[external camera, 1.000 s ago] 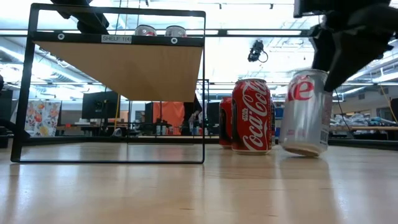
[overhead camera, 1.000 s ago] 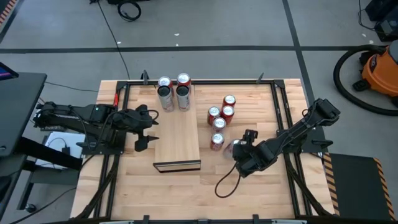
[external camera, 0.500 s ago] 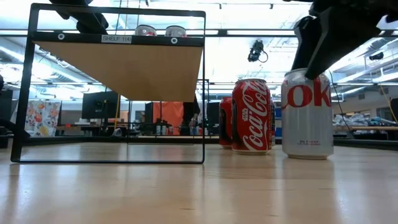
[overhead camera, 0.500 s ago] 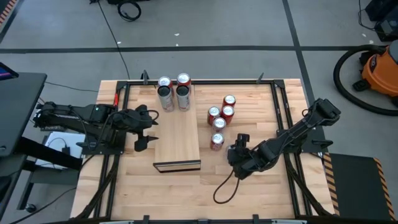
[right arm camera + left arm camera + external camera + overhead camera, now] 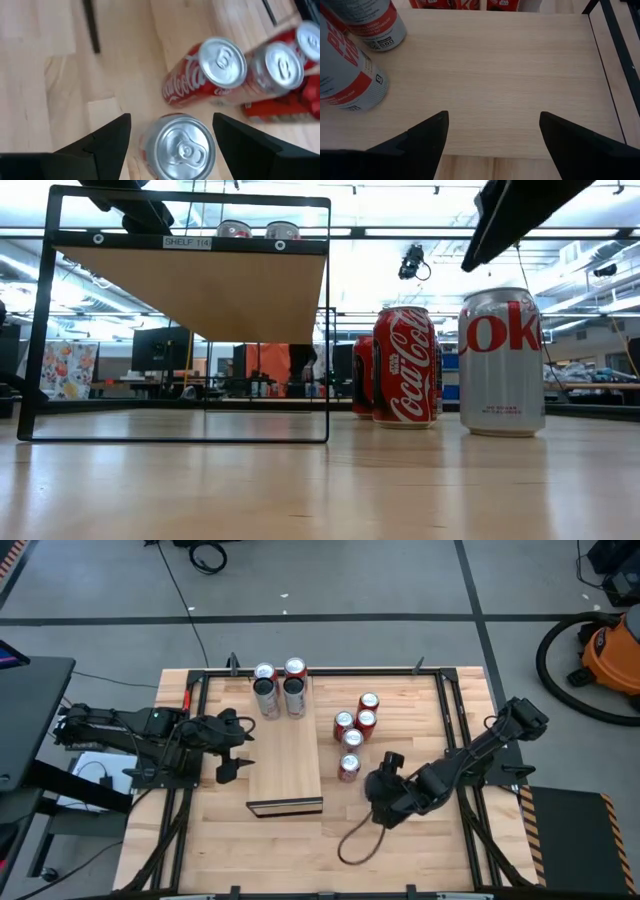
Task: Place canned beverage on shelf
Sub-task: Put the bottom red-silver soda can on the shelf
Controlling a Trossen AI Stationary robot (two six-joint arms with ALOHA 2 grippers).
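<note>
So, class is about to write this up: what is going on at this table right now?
The right arm's tool hangs open just above an upright silver Diet Coke can standing on the slatted wooden tabletop, beside a cluster of red Coca-Cola cans. It is not gripping the can. The left arm's tool waits open at the side of the long pale wood shelf, which already carries four cans at its far end. The silver can is not yet on the shelf.
</note>
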